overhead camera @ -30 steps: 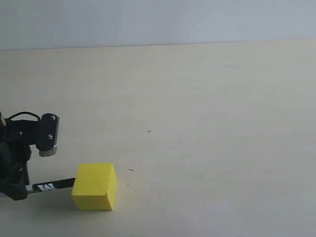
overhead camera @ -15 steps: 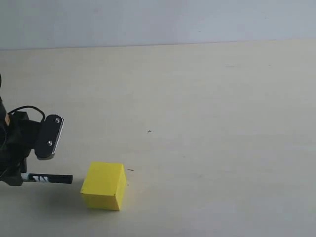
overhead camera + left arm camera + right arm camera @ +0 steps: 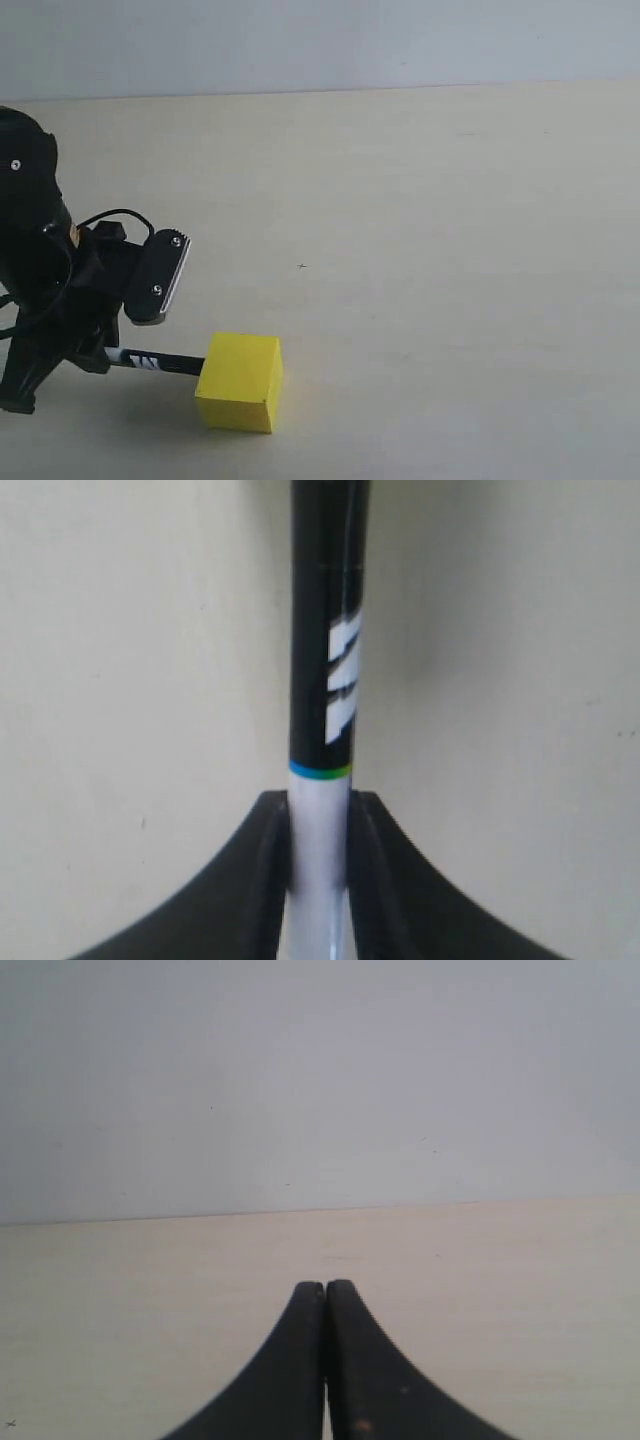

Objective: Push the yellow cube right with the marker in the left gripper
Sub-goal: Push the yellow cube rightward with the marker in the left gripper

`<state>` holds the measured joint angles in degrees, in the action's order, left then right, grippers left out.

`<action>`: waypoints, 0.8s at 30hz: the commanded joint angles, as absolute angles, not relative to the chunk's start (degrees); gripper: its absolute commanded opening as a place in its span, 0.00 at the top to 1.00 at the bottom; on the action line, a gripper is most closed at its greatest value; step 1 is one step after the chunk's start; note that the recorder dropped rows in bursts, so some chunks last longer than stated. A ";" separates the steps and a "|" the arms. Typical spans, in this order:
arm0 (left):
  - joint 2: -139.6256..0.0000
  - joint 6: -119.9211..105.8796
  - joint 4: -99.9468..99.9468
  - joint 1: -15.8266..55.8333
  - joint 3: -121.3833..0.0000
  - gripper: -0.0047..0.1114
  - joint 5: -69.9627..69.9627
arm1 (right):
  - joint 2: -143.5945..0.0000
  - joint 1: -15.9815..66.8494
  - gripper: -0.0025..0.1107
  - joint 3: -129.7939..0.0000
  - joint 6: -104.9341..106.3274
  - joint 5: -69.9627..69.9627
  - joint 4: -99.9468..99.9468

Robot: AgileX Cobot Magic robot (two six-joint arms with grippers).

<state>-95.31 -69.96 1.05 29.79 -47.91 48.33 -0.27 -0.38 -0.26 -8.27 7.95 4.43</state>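
Note:
The yellow cube rests on the beige table near the front left. My left gripper is just left of it, low over the table, shut on the marker. The marker lies level and its black end meets the cube's left face. In the left wrist view the two black fingers clamp the marker's white barrel, and its black part with white lettering sticks out past them; the cube is out of that view. My right gripper is shut on nothing, over bare table, and does not show in the exterior view.
The left arm with its wrist camera fills the left edge of the exterior view. The beige tabletop stretches to the right of the cube and back to a pale wall.
The left arm has swept right with the marker. The cube has slid right, turning a little, and the marker's end touches it again after a gap half a second ago.

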 commanded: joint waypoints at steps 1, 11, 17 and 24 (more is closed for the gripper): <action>-95.39 -70.03 0.53 27.48 -48.42 0.96 48.94 | 0.00 -0.33 0.98 0.00 -8.13 7.67 4.52; -95.39 -69.08 1.82 25.38 -48.17 0.96 51.96 | 0.00 -0.33 0.98 0.00 -8.13 7.67 4.52; -97.82 -67.01 5.10 30.67 -48.17 0.96 50.24 | 0.00 -0.33 0.98 0.00 -8.03 7.67 4.52; -102.32 -67.01 10.25 36.61 -52.11 0.96 46.57 | 0.00 -0.33 0.98 0.00 -8.18 7.67 4.52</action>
